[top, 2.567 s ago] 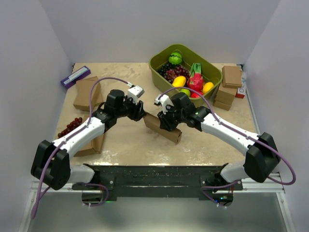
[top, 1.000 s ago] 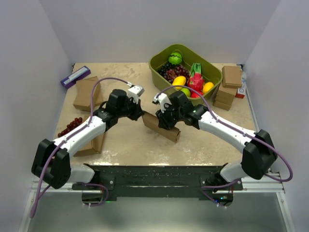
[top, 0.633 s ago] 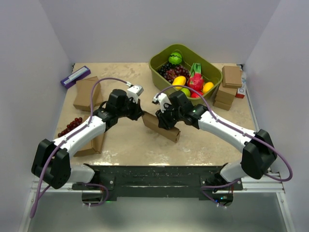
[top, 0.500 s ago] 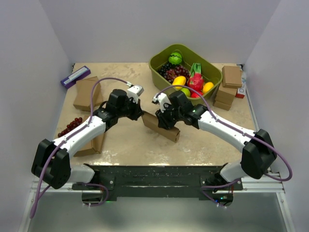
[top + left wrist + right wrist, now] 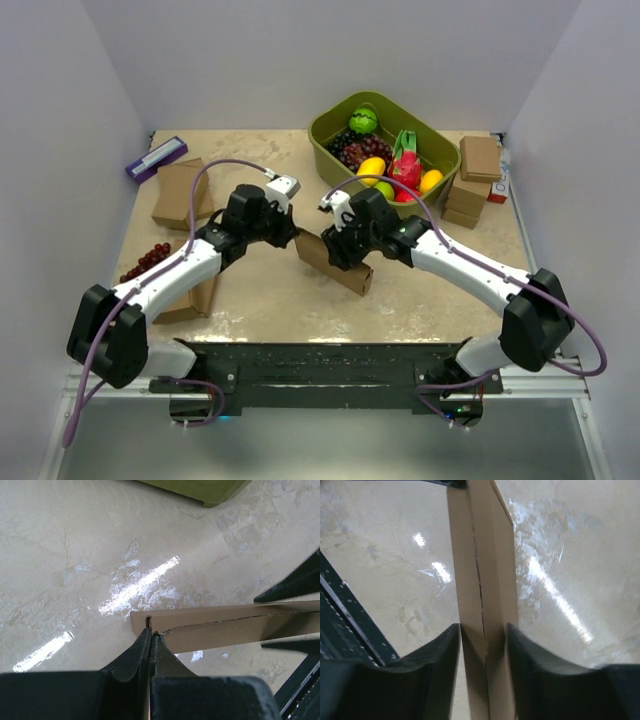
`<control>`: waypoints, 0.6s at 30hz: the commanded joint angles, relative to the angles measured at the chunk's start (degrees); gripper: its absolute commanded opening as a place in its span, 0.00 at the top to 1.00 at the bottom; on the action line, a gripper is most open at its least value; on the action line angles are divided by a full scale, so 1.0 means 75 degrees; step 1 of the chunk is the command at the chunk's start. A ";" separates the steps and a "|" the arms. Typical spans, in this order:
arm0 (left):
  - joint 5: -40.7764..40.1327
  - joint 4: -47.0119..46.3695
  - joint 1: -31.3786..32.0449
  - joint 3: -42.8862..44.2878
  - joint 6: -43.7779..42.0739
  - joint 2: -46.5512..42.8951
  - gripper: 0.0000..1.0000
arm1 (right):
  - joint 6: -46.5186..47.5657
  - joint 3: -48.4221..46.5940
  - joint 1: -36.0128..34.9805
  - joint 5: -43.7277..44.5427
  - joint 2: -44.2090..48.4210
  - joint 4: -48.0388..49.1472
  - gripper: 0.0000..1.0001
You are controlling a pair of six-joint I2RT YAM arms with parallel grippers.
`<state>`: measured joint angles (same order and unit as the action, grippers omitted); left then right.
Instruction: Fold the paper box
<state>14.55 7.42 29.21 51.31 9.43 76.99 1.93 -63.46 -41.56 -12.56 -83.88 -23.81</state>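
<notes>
i see a plain brown box (image 5: 345,268), a mottled glossy beige table (image 5: 270,290) under it, an olive tub (image 5: 330,135) behind the box.

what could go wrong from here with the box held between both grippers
1. The left gripper pinches only the end corner of the paper box. The thin cardboard could slip out or tear there.
2. The right gripper straddles the folded box, and it is unclear whether it grips firmly. If it is loose, the split seam along the box could spring open and undo the fold.
</notes>
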 commanded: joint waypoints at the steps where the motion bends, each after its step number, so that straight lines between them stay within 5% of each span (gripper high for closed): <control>1: -0.0298 0.0217 0.0160 0.0073 -0.0027 0.0246 1.00 | -0.1018 -0.0186 0.0045 0.1003 0.0507 -0.0877 0.41; 4: -0.0498 0.0323 0.0230 0.0155 -0.0016 0.0305 1.00 | -0.1663 -0.0327 0.0034 0.1613 0.1022 -0.1486 0.32; 10: -0.0838 0.0358 0.0324 0.0178 -0.0015 0.0246 1.00 | -0.3337 -0.0316 0.0045 0.2881 0.2077 -0.2904 0.31; 18: -0.0943 0.0405 0.0523 0.0190 -0.0027 0.0340 1.00 | -0.4488 0.0328 0.0022 0.2462 0.3120 -0.3037 0.52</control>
<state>8.73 6.94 32.05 52.18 9.43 78.00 -25.04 -62.98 -41.43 7.16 -62.65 -45.01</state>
